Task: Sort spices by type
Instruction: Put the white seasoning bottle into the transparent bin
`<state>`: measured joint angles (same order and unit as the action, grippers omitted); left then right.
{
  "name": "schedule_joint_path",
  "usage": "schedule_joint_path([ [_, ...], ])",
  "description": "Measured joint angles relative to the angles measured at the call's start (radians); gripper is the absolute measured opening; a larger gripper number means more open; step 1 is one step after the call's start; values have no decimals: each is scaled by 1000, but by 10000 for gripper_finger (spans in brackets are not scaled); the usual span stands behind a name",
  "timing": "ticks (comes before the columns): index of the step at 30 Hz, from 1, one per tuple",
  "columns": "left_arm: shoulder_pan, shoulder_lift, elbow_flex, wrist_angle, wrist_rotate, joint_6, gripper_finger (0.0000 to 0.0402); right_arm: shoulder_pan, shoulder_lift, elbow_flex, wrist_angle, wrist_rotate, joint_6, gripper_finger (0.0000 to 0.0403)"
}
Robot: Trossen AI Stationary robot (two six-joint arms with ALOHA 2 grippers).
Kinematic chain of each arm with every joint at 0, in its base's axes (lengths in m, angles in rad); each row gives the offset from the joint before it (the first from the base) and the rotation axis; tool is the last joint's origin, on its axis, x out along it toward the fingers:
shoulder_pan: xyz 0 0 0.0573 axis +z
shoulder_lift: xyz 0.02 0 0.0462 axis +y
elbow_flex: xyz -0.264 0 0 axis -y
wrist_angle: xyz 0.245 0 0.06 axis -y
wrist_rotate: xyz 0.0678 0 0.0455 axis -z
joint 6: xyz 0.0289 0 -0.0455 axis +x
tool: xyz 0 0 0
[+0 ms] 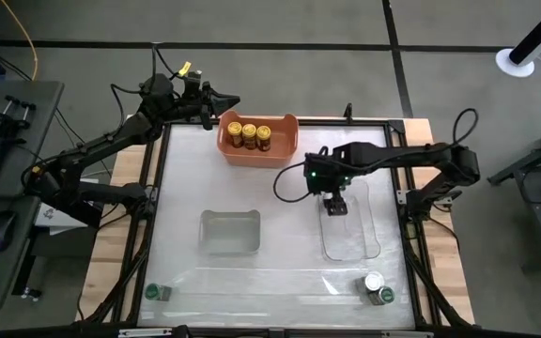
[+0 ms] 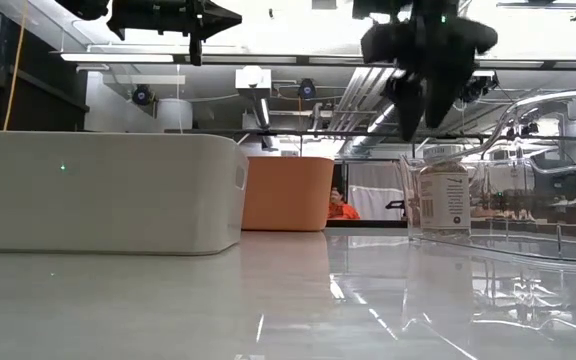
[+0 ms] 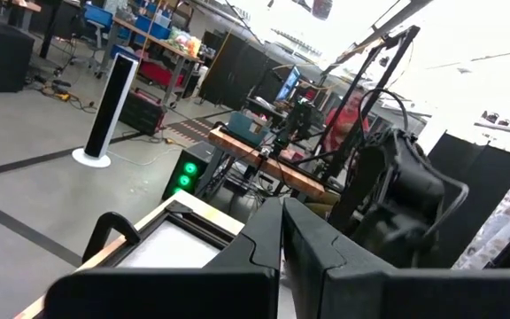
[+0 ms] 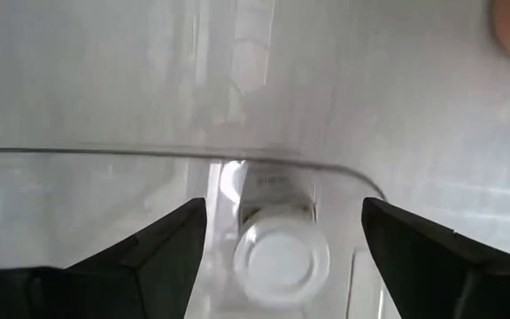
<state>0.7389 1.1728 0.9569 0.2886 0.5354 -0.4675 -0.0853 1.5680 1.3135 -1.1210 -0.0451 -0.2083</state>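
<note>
- Right pincer is hanging over the far end of the clear tub in the high view, fingers spread and gripping nothing. Three yellow-lidded jars are sitting in the orange tub, one green-lidded jar is standing at the near left corner of the surface, and a silver-lidded jar plus another green one are waiting near the right corner. Left pincer is parked just beyond the orange tub; it's looking closed up on nothing.
- Low view is showing what the top-down one hides: a white-lidded jar is standing upright inside the clear tub, right under the pincer.
- Left wrist view is mostly catching the room, fingers together.
- Right wrist view is looking straight down on that lid, centred between the spread fingers, just inside the tub's rim. I'd guess it's a pick-up starting: lowering straight down, without clipping jar or rim, seems like the safe move.
</note>
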Motion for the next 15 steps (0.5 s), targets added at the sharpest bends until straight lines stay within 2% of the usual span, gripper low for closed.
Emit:
schedule_joint_path([
  [3, 0, 0, 0, 0, 0, 0, 0, 0, -37, 35, -54, -27, 93, 298],
  [6, 0, 0, 0, 0, 0, 0, 0, 7, -105, 33, -82, -85, 256, 299],
  [11, 0, 0, 0, 0, 3, -30, 0, 75, -224, 7, -147, -189, 625, 299],
  [15, 0, 0, 0, 0, 11, -55, 0, 194, -281, -21, -190, -263, 941, 299],
])
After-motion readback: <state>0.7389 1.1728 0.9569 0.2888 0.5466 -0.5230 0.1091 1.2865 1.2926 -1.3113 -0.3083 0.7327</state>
